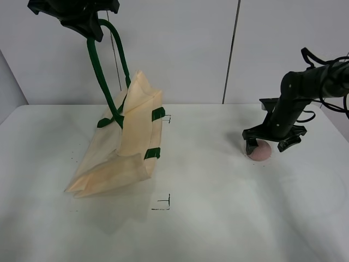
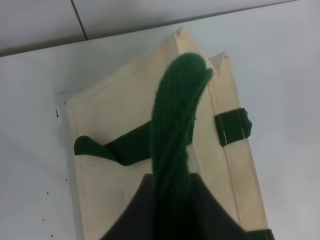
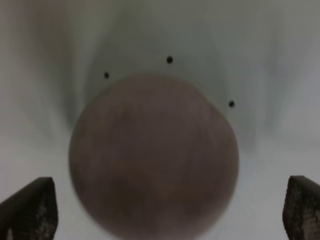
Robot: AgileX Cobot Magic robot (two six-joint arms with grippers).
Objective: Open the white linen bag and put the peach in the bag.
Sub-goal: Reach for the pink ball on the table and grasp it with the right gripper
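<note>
The white linen bag (image 1: 122, 147) hangs partly lifted on the left of the table, its lower end resting on the surface. My left gripper (image 1: 87, 24) is high above it, shut on one dark green strap handle (image 1: 101, 71). In the left wrist view the handle (image 2: 175, 130) runs up between the jaws, with the bag (image 2: 125, 100) below. The peach (image 1: 260, 151) sits on the table at the right. My right gripper (image 1: 268, 146) is open, low over the peach with a finger on each side. In the right wrist view the peach (image 3: 154, 157) fills the space between the fingertips (image 3: 30, 207).
The white table (image 1: 218, 218) has small black corner marks (image 1: 163, 204) in front of the bag and another (image 1: 168, 118) behind it. A white wall with a dark vertical seam (image 1: 232, 52) stands at the back.
</note>
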